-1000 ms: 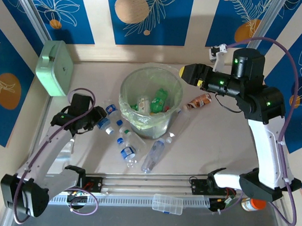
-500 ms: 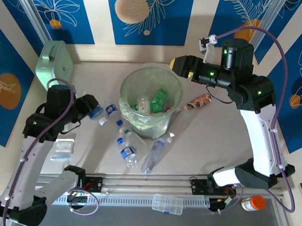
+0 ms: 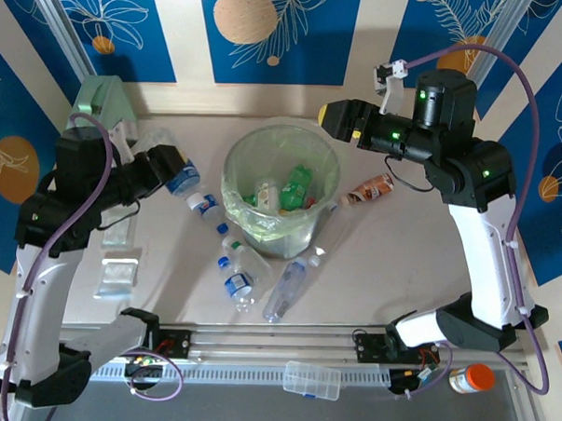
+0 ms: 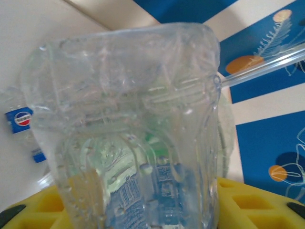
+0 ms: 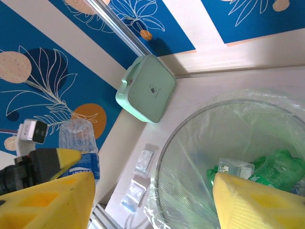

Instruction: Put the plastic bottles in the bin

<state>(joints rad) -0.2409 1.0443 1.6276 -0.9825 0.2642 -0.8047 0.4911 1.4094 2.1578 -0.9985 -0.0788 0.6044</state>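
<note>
You are pinching a blue-labelled bottle in your left pincer, holding it above the tabletop just left of the bin. Its long axis is running across the fingers, base up. Your right pincer is hanging spread and empty by the far rim.

Left gripper, carrying a bottle: bin rim stands just ahead, open air above it; loose bottles crowd the table beneath; mint-green case behind.
</note>
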